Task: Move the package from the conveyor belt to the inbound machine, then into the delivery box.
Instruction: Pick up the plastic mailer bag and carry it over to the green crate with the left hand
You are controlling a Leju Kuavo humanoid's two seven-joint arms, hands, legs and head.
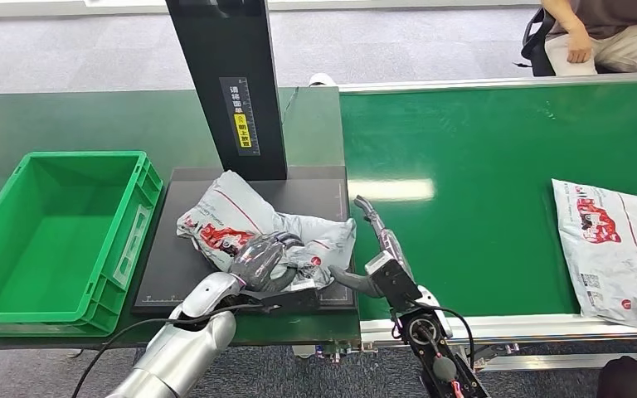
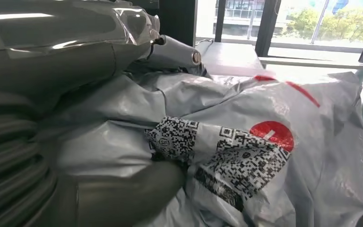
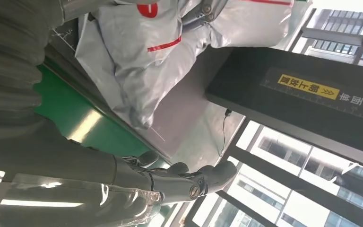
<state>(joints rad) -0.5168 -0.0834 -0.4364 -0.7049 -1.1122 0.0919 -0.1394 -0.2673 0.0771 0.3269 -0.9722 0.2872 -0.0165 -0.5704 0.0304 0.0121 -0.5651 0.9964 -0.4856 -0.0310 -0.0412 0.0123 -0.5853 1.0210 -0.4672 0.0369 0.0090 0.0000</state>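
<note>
A green box point(image 1: 54, 240) sits at the left on the dark counter point(image 1: 66, 124). Right beside it is a black pad point(image 1: 216, 286) under a tall black post point(image 1: 230, 83). A crumpled grey bag point(image 1: 253, 220) lies on the pad. The left hand point(image 1: 261, 261) is wrapped around the near side of the bag and holds it. Just right of the bag, the right hand point(image 1: 373, 240) hangs over the green belt point(image 1: 464, 166) with its fingers spread and nothing in it. Another bag point(image 1: 614, 249) lies far right. A person point(image 1: 597, 33) sits behind the belt.
</note>
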